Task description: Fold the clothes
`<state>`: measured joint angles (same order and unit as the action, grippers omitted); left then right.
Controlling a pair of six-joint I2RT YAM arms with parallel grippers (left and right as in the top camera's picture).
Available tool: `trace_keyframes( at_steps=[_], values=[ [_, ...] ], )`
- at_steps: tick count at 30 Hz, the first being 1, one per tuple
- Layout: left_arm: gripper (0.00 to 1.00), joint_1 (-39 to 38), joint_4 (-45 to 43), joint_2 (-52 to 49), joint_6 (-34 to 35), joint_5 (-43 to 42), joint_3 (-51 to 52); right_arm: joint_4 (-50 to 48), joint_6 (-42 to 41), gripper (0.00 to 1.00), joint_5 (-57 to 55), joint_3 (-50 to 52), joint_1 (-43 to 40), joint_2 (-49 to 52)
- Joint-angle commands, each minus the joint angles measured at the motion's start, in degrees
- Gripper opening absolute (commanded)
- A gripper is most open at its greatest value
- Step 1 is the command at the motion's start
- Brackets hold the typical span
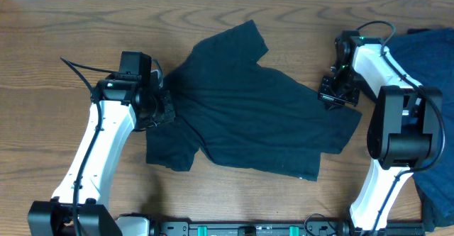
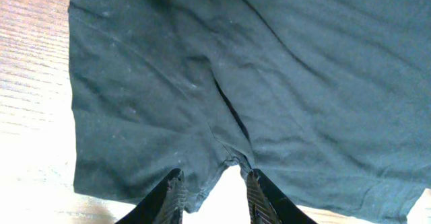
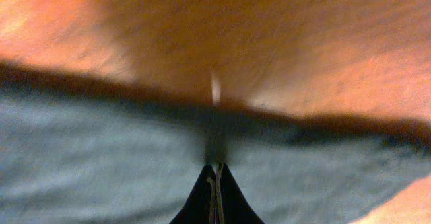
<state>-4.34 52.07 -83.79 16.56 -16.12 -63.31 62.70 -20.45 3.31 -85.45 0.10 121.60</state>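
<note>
The dark T-shirt [image 1: 255,115] lies spread and slightly rumpled on the wooden table, collar end toward the left. My left gripper [image 1: 164,108] sits at its left edge by a sleeve. In the left wrist view the gripper [image 2: 215,187] is open, its fingers [image 2: 172,194] either side of the notch where sleeve meets body [image 2: 232,160], bare table showing between them. My right gripper [image 1: 332,94] is at the shirt's right edge. In the right wrist view it [image 3: 215,169] is shut, pinching the fabric [image 3: 101,157], with a dark crease running from the tips.
More dark blue clothes [image 1: 425,52] are piled at the table's right edge, behind and under the right arm. Bare wood table [image 1: 71,30] surrounds the shirt. Both arm bases stand at the front edge.
</note>
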Motion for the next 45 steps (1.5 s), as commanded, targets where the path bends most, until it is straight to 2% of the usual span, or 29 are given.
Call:
trace_keyframes(
  at_steps=[1,9,21,31,33,37,42,45],
  values=[
    [0.33,-0.09,-0.35,-0.35,0.02,0.72,0.2,-3.3,-2.69,0.01,-3.78,2.6,0.92,-1.66],
    [0.33,-0.09,-1.42,-0.35,0.04,0.72,0.2,-21.84,-2.69,0.01,-3.96,9.81,0.94,-1.46],
    [0.33,-0.09,-3.5,-0.52,0.02,0.72,0.22,-39.39,-2.38,0.01,-3.98,9.86,0.94,-0.24],
    [0.33,-0.09,-7.69,-2.32,-1.44,0.72,0.22,-54.4,6.88,0.02,-3.93,9.44,0.92,2.01],
    [0.33,-0.09,-8.28,-2.25,-3.37,0.72,0.2,-53.81,7.26,0.04,-3.67,7.63,0.83,1.03],
    [0.33,-0.09,-8.28,-2.25,-4.04,0.74,0.2,-46.38,7.23,0.07,-1.36,1.44,0.61,-3.76],
    [0.33,-0.09,-7.98,-2.25,-4.02,0.72,0.2,-33.53,7.23,0.23,1.99,-4.04,0.72,-13.31],
    [0.33,-0.09,-7.41,-2.25,-4.04,0.72,0.2,-26.56,7.23,0.24,4.15,-4.11,0.72,-18.64]
  ],
)
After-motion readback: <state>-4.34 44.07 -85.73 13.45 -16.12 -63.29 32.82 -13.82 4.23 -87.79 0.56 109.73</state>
